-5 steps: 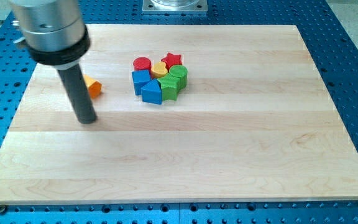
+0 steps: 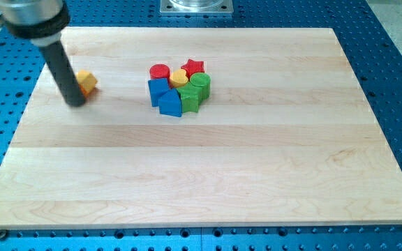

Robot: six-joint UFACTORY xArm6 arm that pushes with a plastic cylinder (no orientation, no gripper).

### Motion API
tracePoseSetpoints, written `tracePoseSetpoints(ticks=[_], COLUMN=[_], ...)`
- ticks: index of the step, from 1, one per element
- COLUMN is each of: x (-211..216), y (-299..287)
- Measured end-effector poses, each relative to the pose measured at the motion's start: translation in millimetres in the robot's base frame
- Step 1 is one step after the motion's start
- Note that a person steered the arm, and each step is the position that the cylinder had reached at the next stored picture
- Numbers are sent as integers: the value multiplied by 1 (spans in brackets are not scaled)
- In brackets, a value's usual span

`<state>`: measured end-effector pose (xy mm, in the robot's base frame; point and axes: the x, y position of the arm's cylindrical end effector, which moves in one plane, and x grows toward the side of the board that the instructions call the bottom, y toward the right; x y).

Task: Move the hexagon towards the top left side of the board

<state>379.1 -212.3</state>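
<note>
My tip [image 2: 76,102] rests on the board [image 2: 222,181] in its upper left quarter. There are no jaws or pads to report: I end in a plain rod, so nothing is spread, pressed or pinched, and contact is by the rod's side only.

The orange hexagon [image 2: 86,81] lies just beside the rod, on the view's right and slightly toward the view's top of my tip. The rod's shaft overlaps the block's left edge in this view, so I cannot tell whether they touch.

Governing relation: the target corner is up and to the view's left, while the hexagon sits up and to the right of my tip. In my judgement a push from here would send it up or rightward rather than left (the tip wants to be on the block's right and lower side first).

The block is compact, with no long axis to align.

The remaining blocks, including a red cylinder [image 2: 160,71], red star [image 2: 195,67], blue blocks [image 2: 165,96] and green blocks [image 2: 195,90], are clustered well apart to the view's right.
</note>
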Motion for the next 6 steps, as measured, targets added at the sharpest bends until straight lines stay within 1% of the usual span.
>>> tracePoseSetpoints(ticks=[1, 2, 3, 4, 5, 6], x=[-70, -63, -16, -18, -39, -89], y=[94, 47, 39, -20, -71, 13])
